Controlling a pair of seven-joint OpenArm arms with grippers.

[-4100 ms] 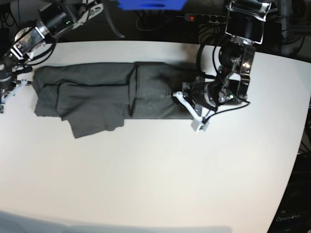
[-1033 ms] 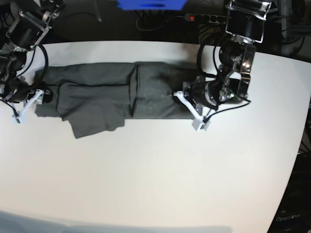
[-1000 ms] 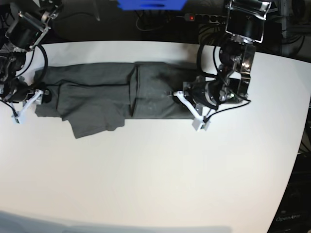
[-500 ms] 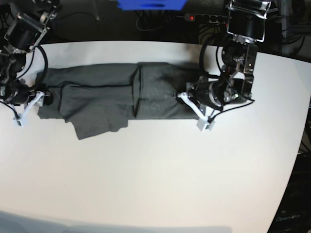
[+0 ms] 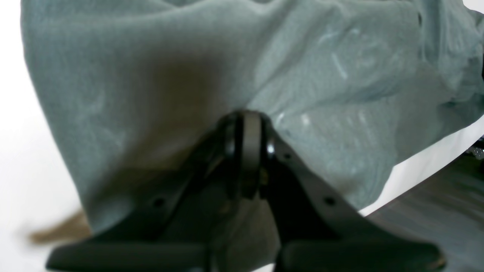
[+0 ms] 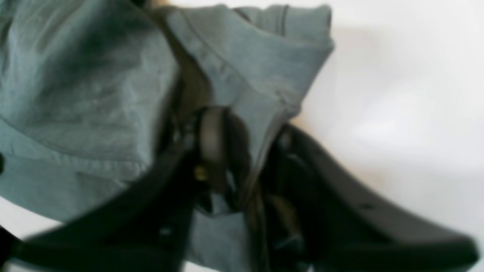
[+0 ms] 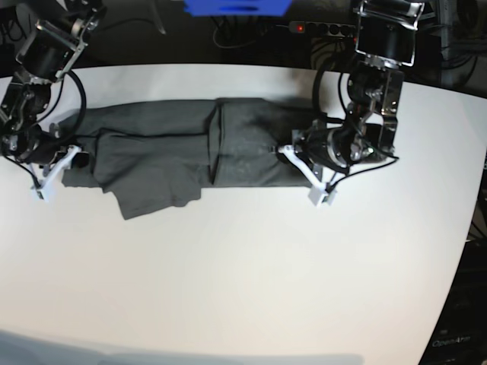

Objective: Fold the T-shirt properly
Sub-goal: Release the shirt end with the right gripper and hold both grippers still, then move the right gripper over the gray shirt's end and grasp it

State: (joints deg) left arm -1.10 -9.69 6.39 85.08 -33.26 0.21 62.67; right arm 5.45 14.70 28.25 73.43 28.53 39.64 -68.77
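Base view shows the T-shirt (image 7: 183, 156) lying as a long dark grey band across the far half of the white table (image 7: 251, 281), folded lengthwise, with a crease near its middle and one flap hanging out toward the near edge at its left part. The left gripper (image 7: 304, 169) sits at the band's right end, and the right gripper (image 7: 55, 171) at its left end.

In the left wrist view the two black fingers (image 5: 245, 151) are pressed together with grey cloth (image 5: 302, 75) gathered at their tips, so this pincer is clamped on the shirt's cloth, in from its edges. The fabric spreads away from it in soft wrinkles, with white table showing at both sides.

The right wrist view is blurred; its gripper (image 6: 230, 151) has a hemmed corner of the shirt (image 6: 257, 64) drawn in between the black fingers, and the jaws are still partly open, closing on that cloth, though the blur makes the contact hard to confirm.

Behind the table, a power strip (image 7: 323, 29) with a red light lies among cables.
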